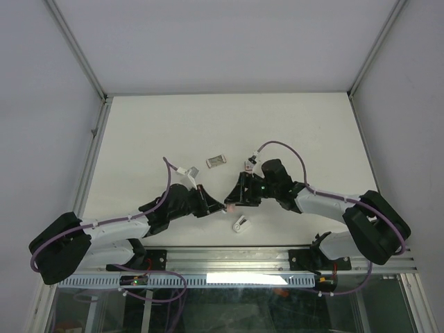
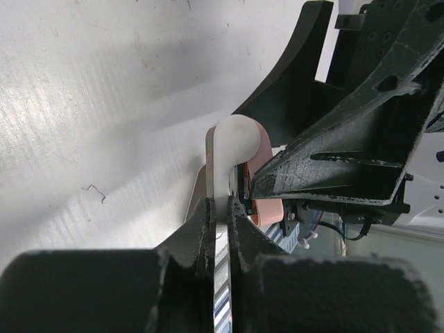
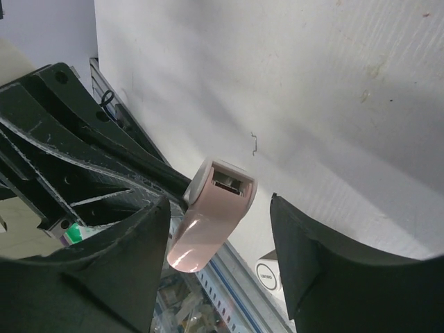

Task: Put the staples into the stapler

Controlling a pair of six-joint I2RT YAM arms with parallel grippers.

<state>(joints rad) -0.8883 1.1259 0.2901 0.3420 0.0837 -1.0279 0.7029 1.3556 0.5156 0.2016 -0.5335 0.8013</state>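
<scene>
where pale walls (image 1: pixel 41 104) flank the white table (image 1: pixel 152 132), the stapler (image 3: pixel 208 222) hangs.

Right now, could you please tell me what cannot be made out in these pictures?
Staple box, top view: too small to show whether staples are inside.
Stapler, left wrist view: pink half largely hidden behind the right fingers.
Small white object, right wrist view: partly hidden behind the right-hand finger; top view: too small to identify.
</scene>
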